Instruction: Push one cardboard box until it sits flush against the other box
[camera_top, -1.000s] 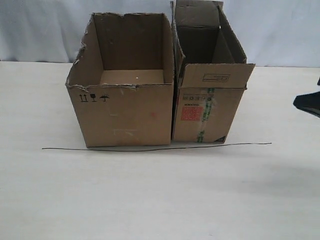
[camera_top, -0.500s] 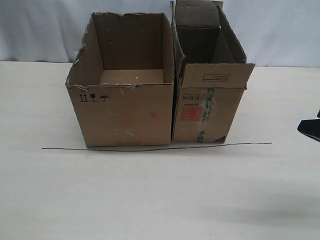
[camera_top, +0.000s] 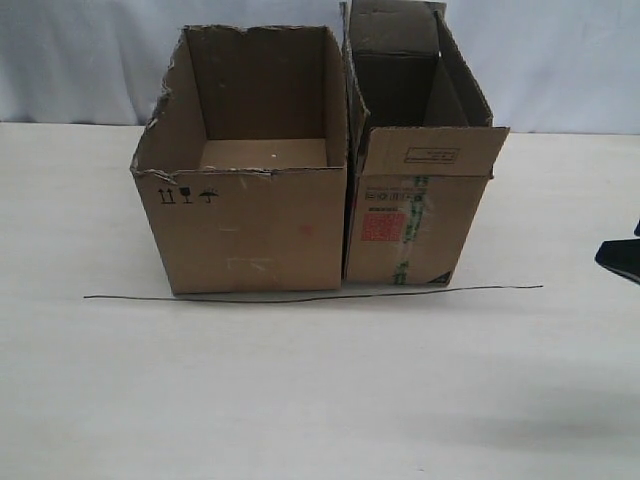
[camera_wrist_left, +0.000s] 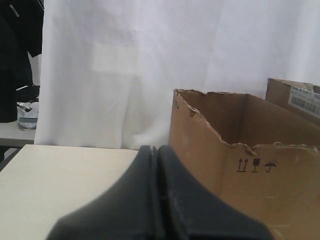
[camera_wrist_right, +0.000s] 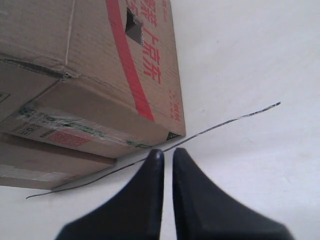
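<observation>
Altogether one narrow carton (camera_top: 410, 232), one wide carton (camera_top: 250, 232).

Red-striped brown carton (camera_wrist_right: 90, 55), plain brown carton (camera_top: 250, 235)

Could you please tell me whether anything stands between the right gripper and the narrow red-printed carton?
Nothing solid. Bare table separates the right gripper from the narrow carton; only a thin dark wire lies flat along its front. No object shows between it and the wider carton.
</observation>
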